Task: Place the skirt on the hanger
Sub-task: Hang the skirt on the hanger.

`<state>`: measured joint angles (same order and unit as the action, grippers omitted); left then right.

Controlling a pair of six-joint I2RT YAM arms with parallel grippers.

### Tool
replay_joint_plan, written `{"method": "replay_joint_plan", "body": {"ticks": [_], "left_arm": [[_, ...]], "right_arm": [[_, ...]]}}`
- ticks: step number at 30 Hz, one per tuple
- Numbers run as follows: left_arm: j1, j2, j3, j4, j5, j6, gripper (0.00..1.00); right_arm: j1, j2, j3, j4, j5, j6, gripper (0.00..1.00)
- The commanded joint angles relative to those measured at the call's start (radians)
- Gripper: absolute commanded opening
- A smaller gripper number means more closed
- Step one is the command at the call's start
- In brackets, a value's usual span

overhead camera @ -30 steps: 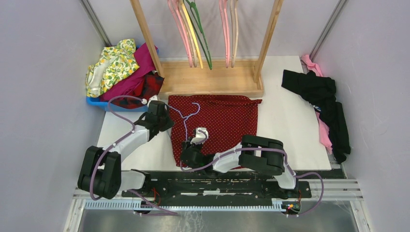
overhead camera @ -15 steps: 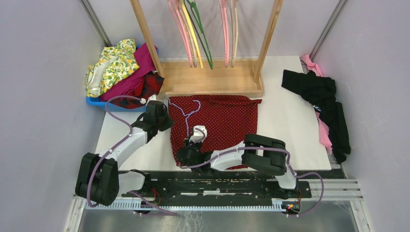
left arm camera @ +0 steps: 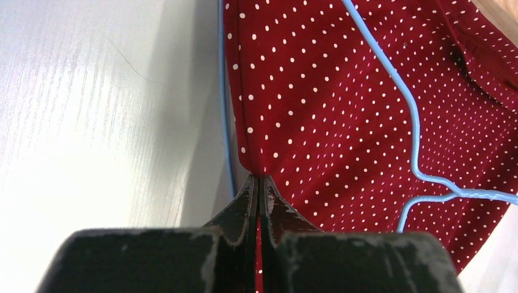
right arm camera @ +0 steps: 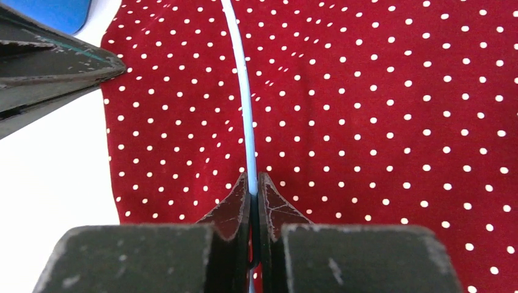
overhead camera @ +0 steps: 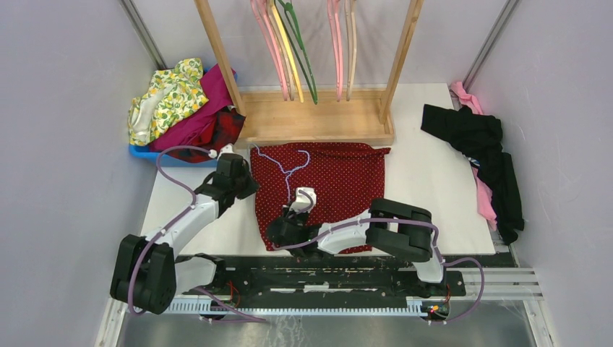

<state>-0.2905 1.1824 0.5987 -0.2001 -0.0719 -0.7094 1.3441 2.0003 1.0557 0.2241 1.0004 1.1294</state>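
Observation:
The skirt (overhead camera: 329, 181), dark red with tiny white dots, lies flat on the white table in front of the wooden rack. The thin lilac-blue hanger (overhead camera: 287, 168) lies across the skirt's left half, hook end toward the rack. My left gripper (overhead camera: 249, 189) is shut on the skirt's left edge; in the left wrist view the cloth (left arm camera: 342, 91) runs into the closed tips (left arm camera: 259, 178), with the hanger wire (left arm camera: 415, 122) beside them. My right gripper (overhead camera: 290, 211) is shut on the hanger; its wire (right arm camera: 244, 91) runs away from the closed tips (right arm camera: 253, 177) over the skirt (right arm camera: 379, 122).
A wooden rack (overhead camera: 318, 123) with several hung hangers stands just behind the skirt. A blue bin (overhead camera: 144, 153) heaped with clothes sits at the back left. Black and pink garments (overhead camera: 484, 152) lie at the right edge. My left gripper's fingers (right arm camera: 55, 73) show in the right wrist view.
The hanger has slid to the right and its far end has spread across the skirt's top. The right gripper shifted slightly with it. The left gripper kept its hold on the skirt's edge.

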Motion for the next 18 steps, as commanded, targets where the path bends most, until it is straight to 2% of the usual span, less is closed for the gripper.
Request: {"method": "replay_joint_plan", "body": {"ticks": [1, 18], "left_arm": [[-0.004, -0.045, -0.013, -0.002, 0.003, 0.008, 0.03], [-0.003, -0.150, -0.019, -0.056, 0.012, -0.008, 0.03]], "right_arm": [[-0.017, -0.057, -0.022, -0.024, 0.064, 0.026, 0.01], [-0.019, -0.060, 0.005, -0.080, 0.063, 0.037, 0.01]]}}
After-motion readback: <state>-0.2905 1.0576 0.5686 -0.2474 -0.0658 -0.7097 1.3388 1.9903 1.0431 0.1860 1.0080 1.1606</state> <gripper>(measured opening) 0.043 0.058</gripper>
